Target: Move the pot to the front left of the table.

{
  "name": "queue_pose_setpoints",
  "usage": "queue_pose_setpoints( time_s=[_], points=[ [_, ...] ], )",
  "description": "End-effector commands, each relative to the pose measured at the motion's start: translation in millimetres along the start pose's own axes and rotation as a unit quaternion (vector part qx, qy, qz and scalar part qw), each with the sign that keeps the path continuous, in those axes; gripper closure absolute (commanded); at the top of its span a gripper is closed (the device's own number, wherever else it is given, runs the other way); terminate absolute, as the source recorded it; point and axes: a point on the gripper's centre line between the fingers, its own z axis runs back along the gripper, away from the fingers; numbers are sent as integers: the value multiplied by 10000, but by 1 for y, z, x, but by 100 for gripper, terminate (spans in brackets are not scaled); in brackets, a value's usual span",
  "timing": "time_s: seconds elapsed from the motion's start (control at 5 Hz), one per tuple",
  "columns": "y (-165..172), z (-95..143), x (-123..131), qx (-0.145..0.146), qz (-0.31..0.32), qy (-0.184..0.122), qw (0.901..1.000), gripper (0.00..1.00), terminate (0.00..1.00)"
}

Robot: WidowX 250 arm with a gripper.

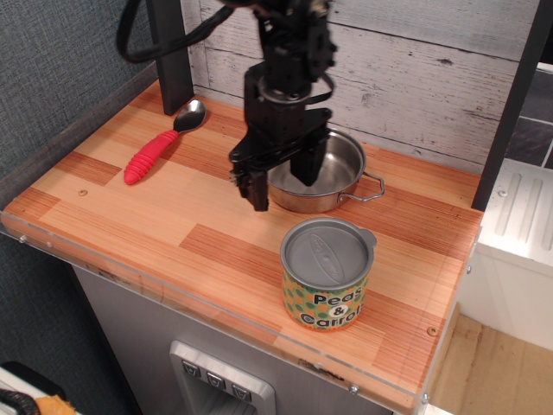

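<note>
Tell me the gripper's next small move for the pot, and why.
Probably close the fingers. The gripper is open and straddles the left rim of the pot, one finger outside, one inside the bowl. A firm pinch on the rim looks needed before dragging it toward the bare front left of the table.

Showing as matte black all over — a blocky arm narrowing into a gripper [282, 180] with two flat, squared fingers [258, 188]. Carrying a pale ring around the wrist section above the fingers. Trailing a thick black cable in a loop from the upper part — running off the top edge.
</note>
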Motion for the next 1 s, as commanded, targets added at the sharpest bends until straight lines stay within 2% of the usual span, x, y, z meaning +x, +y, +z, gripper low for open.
queue_pose_setpoints(
  time_s=[0.0,0.2,0.6,0.8],
  points=[
    [2,-5,7,-371,-191,126,9991,0,0],
    [3,-7,7,-512,-419,245,9975,100,0],
    [10,3,9,-578,-477,281,9968,100,0],
    [15,20,11,-707,-176,163,9972,100,0]
  ],
)
